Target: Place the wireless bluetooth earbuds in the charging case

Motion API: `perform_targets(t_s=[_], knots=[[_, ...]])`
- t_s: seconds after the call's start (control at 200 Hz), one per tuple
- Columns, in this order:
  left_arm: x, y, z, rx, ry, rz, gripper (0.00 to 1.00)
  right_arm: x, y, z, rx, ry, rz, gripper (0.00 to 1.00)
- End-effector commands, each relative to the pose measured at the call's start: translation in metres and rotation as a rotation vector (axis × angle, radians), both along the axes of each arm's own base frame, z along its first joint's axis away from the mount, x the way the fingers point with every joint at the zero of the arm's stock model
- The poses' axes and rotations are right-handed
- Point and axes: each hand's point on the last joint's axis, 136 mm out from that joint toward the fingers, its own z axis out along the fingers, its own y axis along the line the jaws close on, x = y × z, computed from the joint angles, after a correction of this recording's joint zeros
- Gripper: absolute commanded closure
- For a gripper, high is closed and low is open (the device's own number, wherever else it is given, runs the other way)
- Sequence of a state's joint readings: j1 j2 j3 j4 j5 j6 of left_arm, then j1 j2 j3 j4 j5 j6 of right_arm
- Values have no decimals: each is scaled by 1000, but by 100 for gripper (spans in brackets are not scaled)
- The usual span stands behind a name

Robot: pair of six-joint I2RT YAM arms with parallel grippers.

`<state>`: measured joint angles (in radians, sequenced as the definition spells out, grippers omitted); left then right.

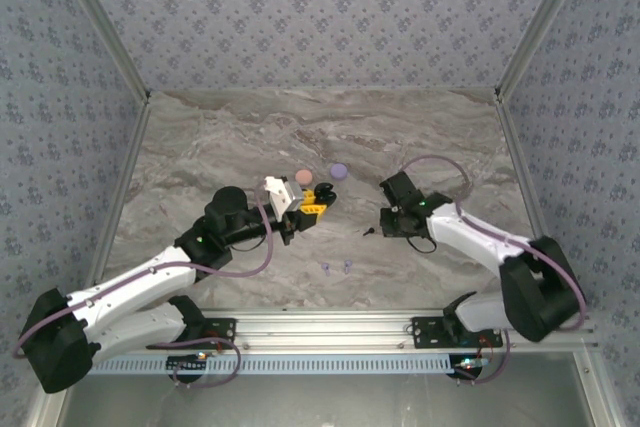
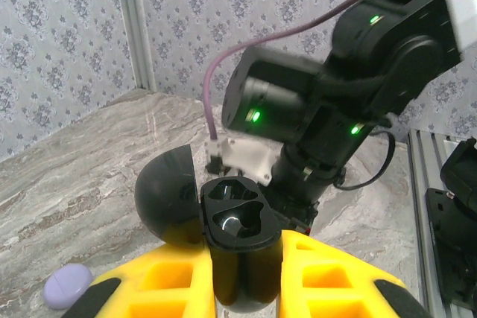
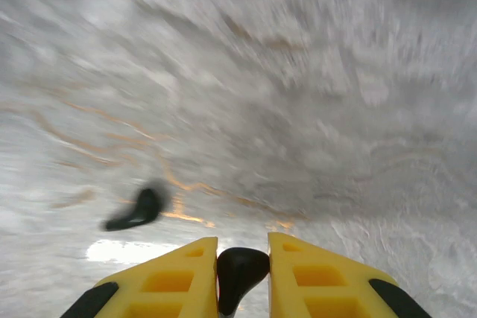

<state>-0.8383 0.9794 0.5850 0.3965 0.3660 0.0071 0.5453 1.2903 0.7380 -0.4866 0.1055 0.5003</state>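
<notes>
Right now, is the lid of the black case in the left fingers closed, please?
No, the lid stands swung open to the side of the black case.

The left arm stretches from the near left toward the middle, its claw (image 2: 244, 266) clamped on a black case (image 2: 237, 217). The right arm bends in from the near right, its claw (image 3: 242, 258) pinching a black earbud (image 3: 240, 275)

Grey marbled tabletop (image 1: 420, 127), floral-patterned walls (image 1: 320, 17), aluminium rail (image 1: 330, 322) along the near edge.
</notes>
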Motion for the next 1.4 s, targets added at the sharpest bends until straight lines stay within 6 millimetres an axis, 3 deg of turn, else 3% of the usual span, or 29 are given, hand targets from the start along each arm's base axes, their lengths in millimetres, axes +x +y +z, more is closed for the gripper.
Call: perform_targets(t_s=[0.0,0.125,0.28,0.375,0.48,0.805,1.394], knots=[[0,-6,13,-63,-17,-17,92,11,16,55,99,-177,54,78],[1,-13,14,-92,-3,-37,92,11,33,120,227,-361,118,78],[4,-20,17,-123,10,-53,92,-5,57,194,372,-561,226,77],[5,-23,20,-135,13,-61,92,-17,70,226,422,-642,289,77],[4,-25,21,-138,15,-71,93,-25,80,248,413,-698,336,77],[4,-26,21,-140,20,-74,93,-27,108,268,398,-750,411,77],[2,-24,23,-139,10,-76,93,-19,123,255,374,-720,425,76]])
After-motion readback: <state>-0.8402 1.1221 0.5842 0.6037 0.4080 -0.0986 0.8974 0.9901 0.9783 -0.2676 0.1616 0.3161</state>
